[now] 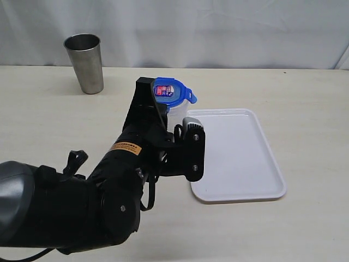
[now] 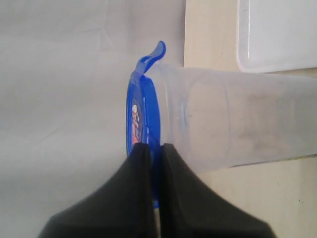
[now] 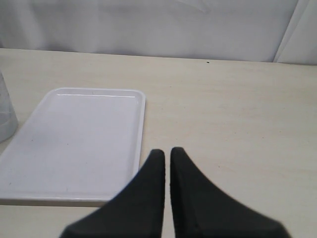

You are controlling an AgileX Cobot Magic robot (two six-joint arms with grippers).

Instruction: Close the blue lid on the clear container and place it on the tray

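Note:
The blue lid (image 1: 172,91) sits on top of the clear container (image 1: 175,115), which stands upright just left of the white tray (image 1: 240,155). One lid flap sticks out on the tray side. My left gripper (image 1: 158,106) reaches in from the front and is shut on the near edge of the blue lid (image 2: 143,111). In the left wrist view the black fingers (image 2: 141,163) pinch the rim, with the clear container (image 2: 237,124) running behind them. The arm hides the container's base. My right gripper (image 3: 167,151) is shut on nothing, hovering near the corner of the tray (image 3: 74,144).
A steel cup (image 1: 84,63) stands at the back left of the beige table. My left arm fills the front left of the exterior view. A white curtain closes the back. The tray (image 2: 277,34) holds nothing.

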